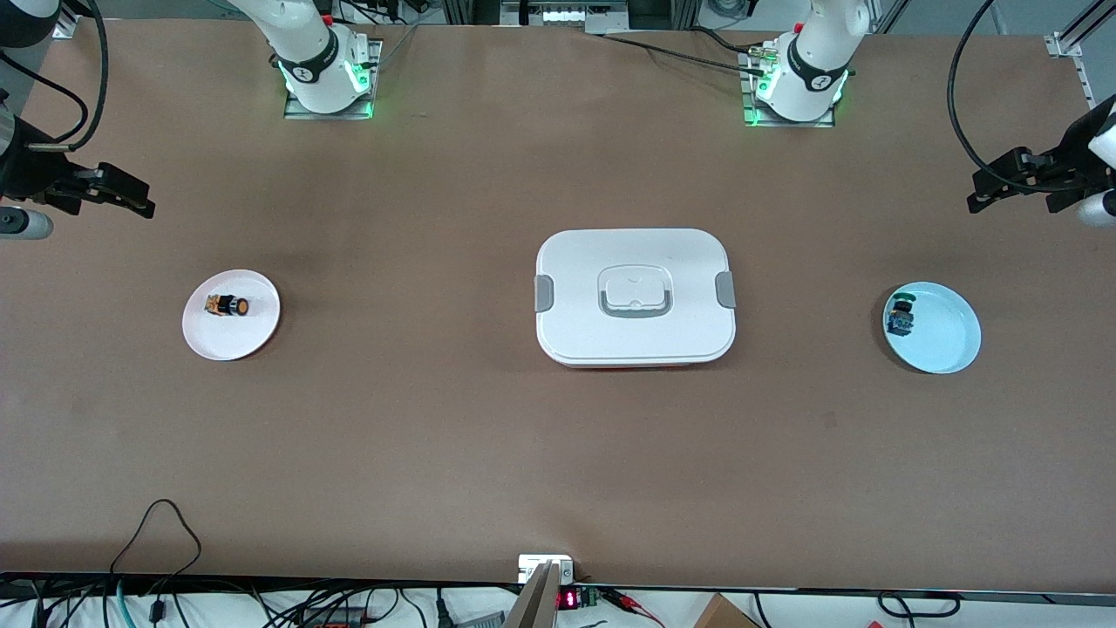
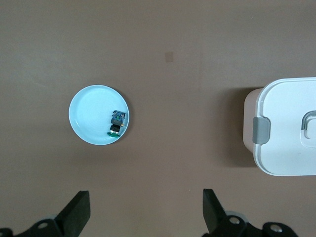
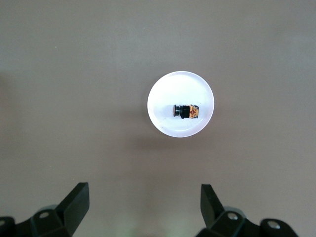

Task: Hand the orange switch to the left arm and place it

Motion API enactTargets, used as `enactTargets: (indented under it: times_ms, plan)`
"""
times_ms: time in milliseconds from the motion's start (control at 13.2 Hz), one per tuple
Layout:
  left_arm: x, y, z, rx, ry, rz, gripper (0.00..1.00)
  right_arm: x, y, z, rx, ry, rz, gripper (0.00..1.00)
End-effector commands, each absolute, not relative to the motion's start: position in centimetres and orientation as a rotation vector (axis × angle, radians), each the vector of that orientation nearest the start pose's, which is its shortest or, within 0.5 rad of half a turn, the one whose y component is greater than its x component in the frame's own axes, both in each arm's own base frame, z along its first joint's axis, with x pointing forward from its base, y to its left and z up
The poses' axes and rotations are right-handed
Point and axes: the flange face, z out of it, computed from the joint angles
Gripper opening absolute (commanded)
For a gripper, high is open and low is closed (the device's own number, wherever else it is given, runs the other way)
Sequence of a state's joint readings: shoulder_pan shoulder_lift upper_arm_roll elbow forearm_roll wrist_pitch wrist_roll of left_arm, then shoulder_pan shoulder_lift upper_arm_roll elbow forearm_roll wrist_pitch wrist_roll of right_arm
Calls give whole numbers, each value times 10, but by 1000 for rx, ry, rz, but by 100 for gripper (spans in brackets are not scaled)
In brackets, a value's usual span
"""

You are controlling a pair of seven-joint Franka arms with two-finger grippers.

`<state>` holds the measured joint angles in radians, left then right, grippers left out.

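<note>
The orange switch [image 1: 227, 305] lies on its side on a small white plate [image 1: 253, 336] toward the right arm's end of the table; it also shows in the right wrist view [image 3: 186, 111]. The white box [image 1: 635, 296] stands at the table's middle, and its end shows in the left wrist view [image 2: 286, 128]. My right gripper [image 1: 113, 194] is open and empty, up in the air at the table's edge; its fingers [image 3: 76, 200] show spread wide. My left gripper [image 1: 1003, 183] is open and empty, up at the other end; its fingers [image 2: 79, 210] are spread.
A light blue plate [image 1: 946, 340] toward the left arm's end holds a small switch with green cap and blue base [image 1: 901, 317], also in the left wrist view [image 2: 116, 122]. Cables and a small device [image 1: 547, 569] lie along the table's near edge.
</note>
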<state>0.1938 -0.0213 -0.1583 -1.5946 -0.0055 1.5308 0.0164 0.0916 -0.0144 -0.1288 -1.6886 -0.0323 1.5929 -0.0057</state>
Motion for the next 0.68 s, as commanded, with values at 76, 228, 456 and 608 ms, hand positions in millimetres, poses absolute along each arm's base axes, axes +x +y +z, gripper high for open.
enactTargets:
  times_ms: [76, 228, 456, 608]
  plan:
    - [543, 16, 628, -3138, -34, 73, 100, 543, -20, 580, -3156, 44, 122, 100]
    - [544, 16, 628, -3138, -34, 70, 100, 546, -23, 578, -3147, 49, 124, 100]
    - [544, 16, 628, -3138, -34, 70, 100, 552, -28, 570, -3136, 60, 118, 100]
    - [544, 16, 628, -3138, -34, 70, 100, 562, -49, 551, -3138, 110, 142, 100]
